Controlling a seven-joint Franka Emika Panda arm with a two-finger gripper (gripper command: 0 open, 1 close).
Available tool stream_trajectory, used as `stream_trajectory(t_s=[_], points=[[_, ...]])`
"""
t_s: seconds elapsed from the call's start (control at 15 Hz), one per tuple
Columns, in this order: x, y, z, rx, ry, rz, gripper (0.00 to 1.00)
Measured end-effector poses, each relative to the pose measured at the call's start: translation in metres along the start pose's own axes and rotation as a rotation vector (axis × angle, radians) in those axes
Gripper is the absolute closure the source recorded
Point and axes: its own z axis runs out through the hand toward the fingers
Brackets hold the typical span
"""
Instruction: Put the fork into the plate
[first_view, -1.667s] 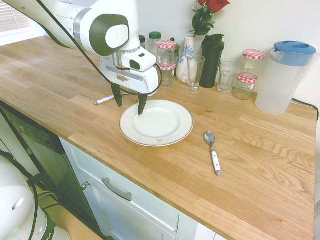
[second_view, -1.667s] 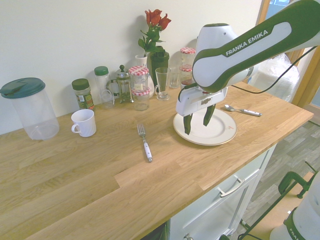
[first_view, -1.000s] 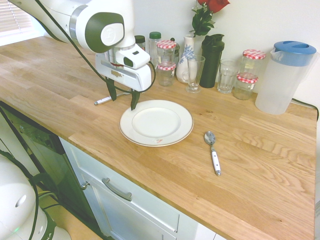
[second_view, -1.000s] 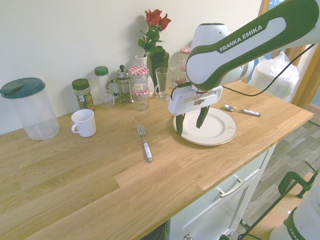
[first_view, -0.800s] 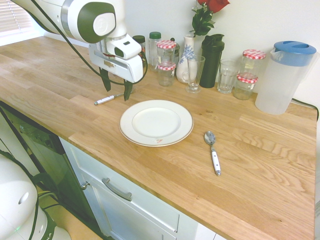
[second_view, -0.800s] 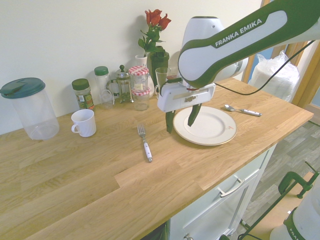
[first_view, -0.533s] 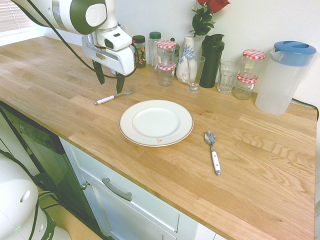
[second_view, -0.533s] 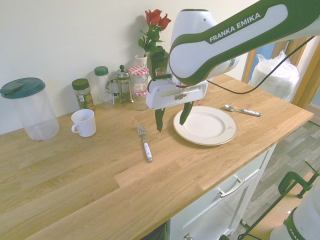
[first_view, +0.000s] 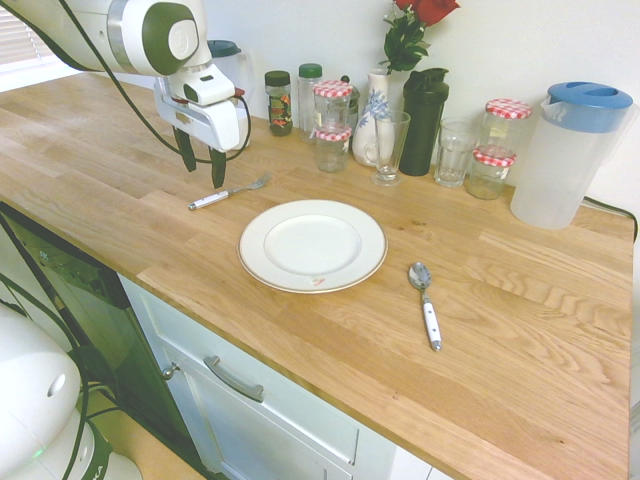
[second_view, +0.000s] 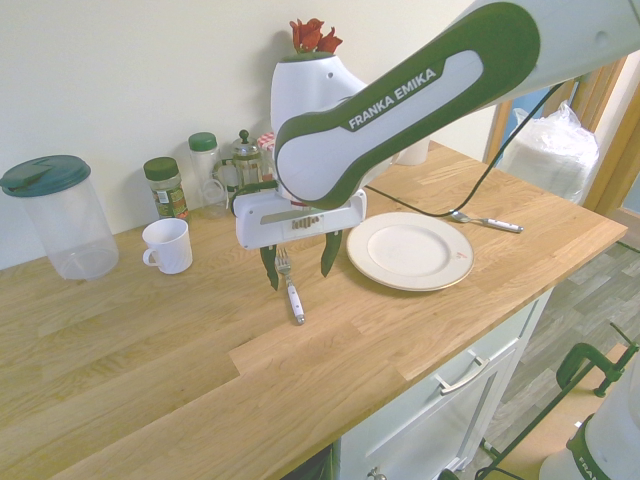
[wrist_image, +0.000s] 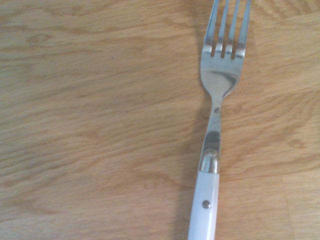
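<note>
Light wooden countertop (first_view: 500, 380) with visible plank grain carries all items; a pale wall (second_view: 120, 80) stands behind it. Located on the countertop, near the large round white dinner plate with a thin brownish rim line (first_view: 313, 246) and apart from it, is the small table fork with a white handle and silver metal tines (second_view: 289, 285). The fork lies flat. In the second exterior view, its long axis runs from the tines, directed toward the wall side, to the handle end, directed toward the counter's front edge, with a slight slant. In the first exterior view, the tines point right and slightly upward, the handle left. The wrist view shows four tines, the neck and a riveted section of handle.

The dark-fingered gripper (second_view: 299, 278) is positioned above the fork, fingers pointing down and set wide apart, holding nothing. On the plate's opposite side lies the white-handled spoon with a rounded silver bowl (first_view: 425, 306).
</note>
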Motion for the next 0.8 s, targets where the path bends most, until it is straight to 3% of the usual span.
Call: stream_trajectory(t_s=[0.07, 0.13, 0.8], points=[[0.001, -0.003, 0.004, -0.004, -0.006, 0.008, 0.00], [0.001, -0.006, 0.009, -0.007, -0.011, 0.014, 1.00], [0.014, -0.014, 0.039, -0.010, -0.036, 0.064, 1.00]])
